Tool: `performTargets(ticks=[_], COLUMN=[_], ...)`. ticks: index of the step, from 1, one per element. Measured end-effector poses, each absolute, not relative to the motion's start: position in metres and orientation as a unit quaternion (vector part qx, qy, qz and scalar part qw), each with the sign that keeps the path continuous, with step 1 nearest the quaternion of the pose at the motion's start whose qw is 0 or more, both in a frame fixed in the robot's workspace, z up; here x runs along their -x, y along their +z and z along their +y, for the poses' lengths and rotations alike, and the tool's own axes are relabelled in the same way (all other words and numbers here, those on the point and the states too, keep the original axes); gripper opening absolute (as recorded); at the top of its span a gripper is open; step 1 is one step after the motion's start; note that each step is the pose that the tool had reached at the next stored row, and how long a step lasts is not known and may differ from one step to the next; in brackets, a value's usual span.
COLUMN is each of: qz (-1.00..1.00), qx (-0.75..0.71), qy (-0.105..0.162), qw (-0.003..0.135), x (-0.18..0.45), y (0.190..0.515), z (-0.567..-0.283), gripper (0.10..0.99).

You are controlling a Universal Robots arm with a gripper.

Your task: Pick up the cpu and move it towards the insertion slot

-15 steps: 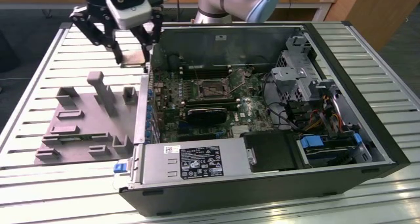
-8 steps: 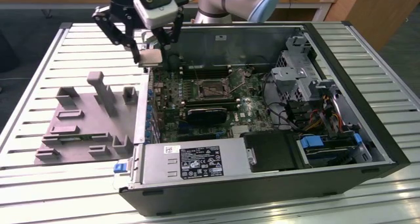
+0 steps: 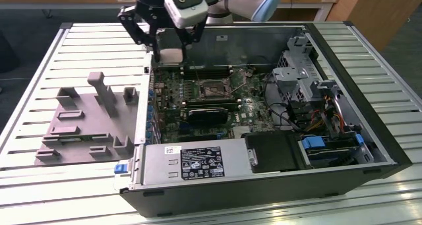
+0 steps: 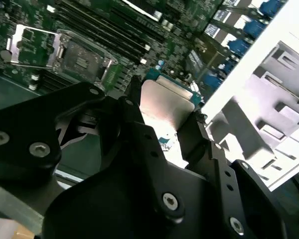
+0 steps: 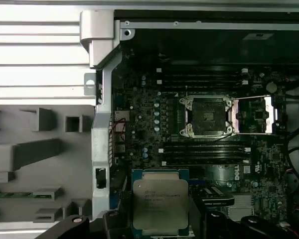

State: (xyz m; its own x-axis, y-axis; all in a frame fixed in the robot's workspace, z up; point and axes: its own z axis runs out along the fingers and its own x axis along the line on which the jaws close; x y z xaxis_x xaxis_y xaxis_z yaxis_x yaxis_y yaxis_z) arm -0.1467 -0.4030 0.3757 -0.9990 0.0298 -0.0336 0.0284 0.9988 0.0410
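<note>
Above the motherboard's edge, the gripper (image 5: 159, 219) pinches the cpu (image 5: 160, 203) flat between its fingers, apparently level; the insertion slot (image 5: 208, 115) lies further inward, well apart.

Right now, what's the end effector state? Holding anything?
End effector: closed on the flat square silvery-grey metal-topped cpu, held above the green motherboard inside the open case, short of the square black insertion slot.

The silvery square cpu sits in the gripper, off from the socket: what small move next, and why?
Probably carry the silvery square cpu, clamped in the black gripper, across the green board toward the open black square socket; the chip sits well aside from it.
</note>
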Motion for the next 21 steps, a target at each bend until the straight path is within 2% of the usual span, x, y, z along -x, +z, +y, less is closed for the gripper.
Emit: performTargets(ticks=[21], qz=[1.000], qx=[-0.015], qy=[0.020], qw=[0.017], x=[0.054], y=[0.375], z=[-0.399], gripper=[0.537])
